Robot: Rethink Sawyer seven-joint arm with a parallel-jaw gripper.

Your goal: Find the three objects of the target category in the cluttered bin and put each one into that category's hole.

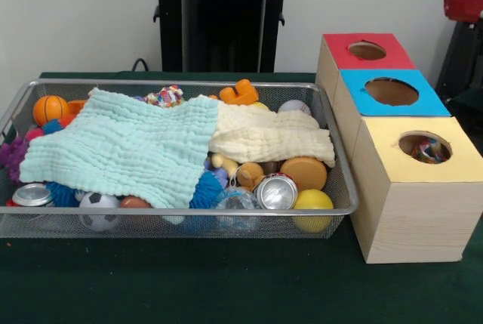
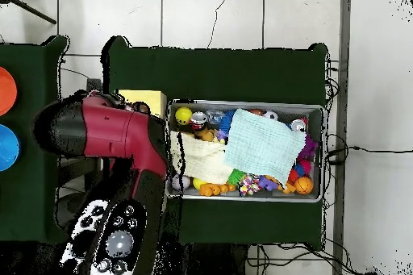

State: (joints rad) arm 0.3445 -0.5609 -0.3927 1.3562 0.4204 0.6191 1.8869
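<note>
A dark green surface (image 1: pixel 226 286) carries the wire bin (image 1: pixel 332 214), against a white wall. Just beside the bin stands the yellow-topped box (image 1: pixel 453 162); a patterned cloth ball (image 1: pixel 427 149) shows inside its hole (image 1: pixel 425 146). Another cloth ball (image 1: pixel 164 97) lies at the bin's far rim. The hand is hidden beneath the red arm (image 2: pixel 113 131), so I cannot tell its state.

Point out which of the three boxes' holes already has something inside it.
The yellow-topped box's hole: patterned cloth shows inside it. The blue-topped hole and red-topped hole show only bare interior.
</note>
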